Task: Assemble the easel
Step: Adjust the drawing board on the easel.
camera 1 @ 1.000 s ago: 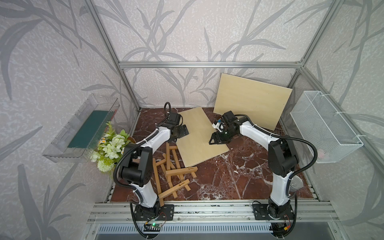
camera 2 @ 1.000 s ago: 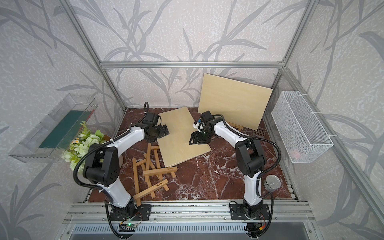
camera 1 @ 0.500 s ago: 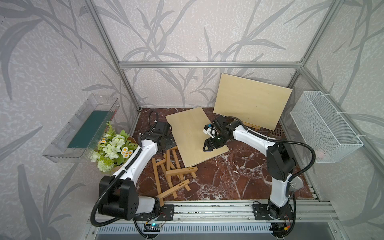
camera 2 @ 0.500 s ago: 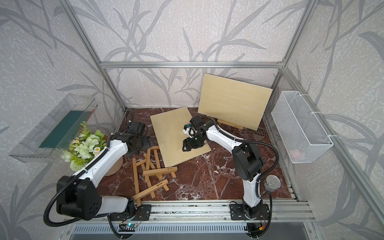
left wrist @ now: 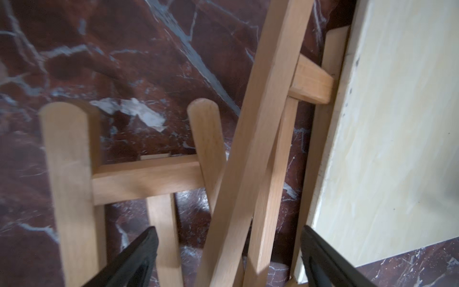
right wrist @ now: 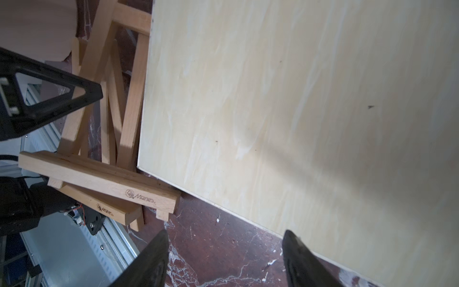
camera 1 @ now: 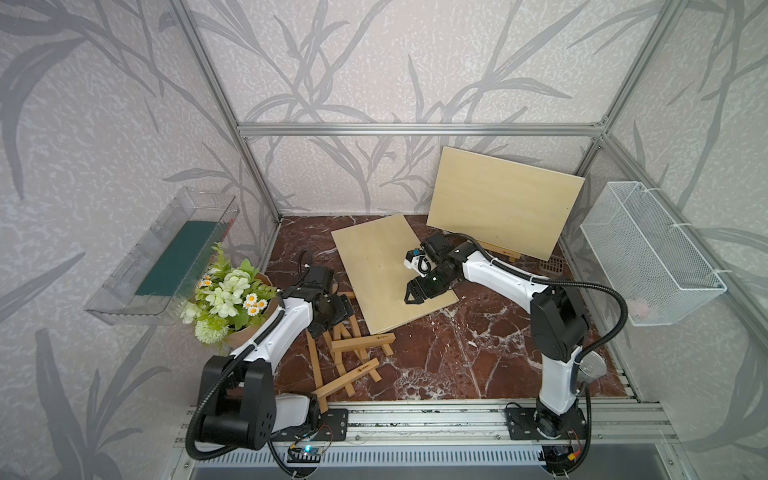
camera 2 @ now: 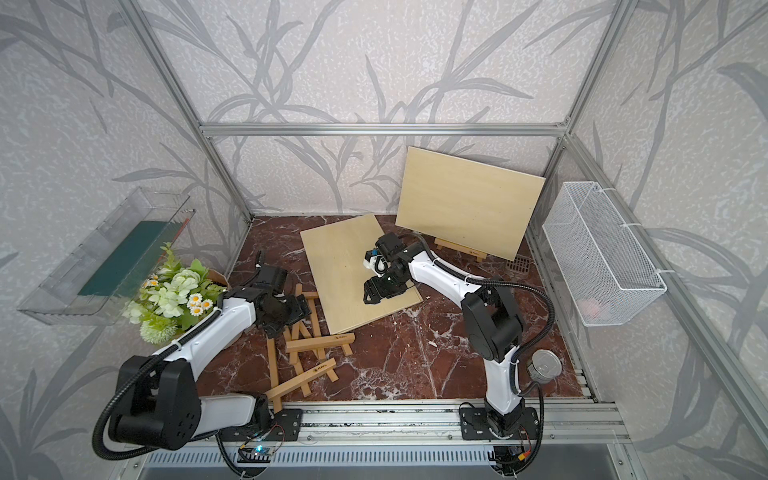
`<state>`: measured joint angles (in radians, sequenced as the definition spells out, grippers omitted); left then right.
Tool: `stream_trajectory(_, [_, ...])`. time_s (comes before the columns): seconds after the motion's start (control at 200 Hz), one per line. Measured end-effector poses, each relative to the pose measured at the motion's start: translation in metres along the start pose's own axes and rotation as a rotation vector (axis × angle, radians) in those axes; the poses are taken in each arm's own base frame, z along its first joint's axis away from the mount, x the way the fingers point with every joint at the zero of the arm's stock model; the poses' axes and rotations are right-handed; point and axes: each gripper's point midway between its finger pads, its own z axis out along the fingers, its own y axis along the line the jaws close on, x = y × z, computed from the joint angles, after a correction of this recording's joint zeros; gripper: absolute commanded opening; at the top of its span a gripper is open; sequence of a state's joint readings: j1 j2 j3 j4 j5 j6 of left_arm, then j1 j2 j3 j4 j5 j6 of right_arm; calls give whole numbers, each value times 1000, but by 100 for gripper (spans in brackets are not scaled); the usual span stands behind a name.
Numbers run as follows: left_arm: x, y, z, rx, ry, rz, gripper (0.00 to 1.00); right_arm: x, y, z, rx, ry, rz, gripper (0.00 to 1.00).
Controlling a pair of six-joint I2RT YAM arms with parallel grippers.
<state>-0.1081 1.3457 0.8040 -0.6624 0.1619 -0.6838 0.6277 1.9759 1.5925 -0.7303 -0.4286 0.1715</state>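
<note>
Two folded wooden easel frames (camera 1: 347, 345) (camera 2: 318, 345) lie crossed on the marble floor at the front left. A pale flat board (camera 1: 380, 266) (camera 2: 338, 266) lies beside them, its edge touching their tops. My left gripper (camera 1: 330, 316) (camera 2: 291, 316) (left wrist: 228, 229) hovers open over the upper easel bars (left wrist: 260, 124), which run between its spread fingers without touching them. My right gripper (camera 1: 415, 293) (camera 2: 372, 293) (right wrist: 226, 232) stands open above the board's near right edge (right wrist: 298, 99), with bare floor between its fingers. The right wrist view also shows the easels (right wrist: 99, 179).
A second board (camera 1: 503, 199) leans on a small standing easel (camera 1: 500, 252) at the back right. A flower bouquet (camera 1: 232, 295) and a clear bin (camera 1: 166, 257) sit at the left. A white wire basket (camera 1: 648, 253) hangs on the right wall.
My left arm has drawn back from the board's far edge to above the easel frames. The right gripper has slid leftward and nearer over the board.
</note>
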Motion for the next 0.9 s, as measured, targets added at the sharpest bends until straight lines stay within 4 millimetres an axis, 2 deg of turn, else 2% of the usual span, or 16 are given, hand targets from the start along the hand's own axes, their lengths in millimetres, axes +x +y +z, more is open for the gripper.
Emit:
stream_trajectory(0.09, [0, -4, 7, 13, 20, 1, 91, -17, -27, -3, 33, -32, 73, 71])
stream_trajectory(0.285, [-11, -18, 7, 60, -1, 15, 91, -47, -103, -5, 127, -97, 224, 72])
stream_trajectory(0.405, [-14, -22, 8, 77, -11, 18, 92, -45, -145, 1, 158, -96, 322, 72])
stream_trajectory(0.52, [-17, -27, 8, 98, -20, 21, 93, -34, -171, 7, 159, -94, 398, 72])
stream_trajectory(0.65, [-18, -32, 8, 127, -24, 25, 97, -29, -171, 8, 108, -113, 411, 71])
stream_trajectory(0.9, [-17, -40, 12, 185, -20, 29, 100, -12, -136, 18, -10, -114, 393, 71])
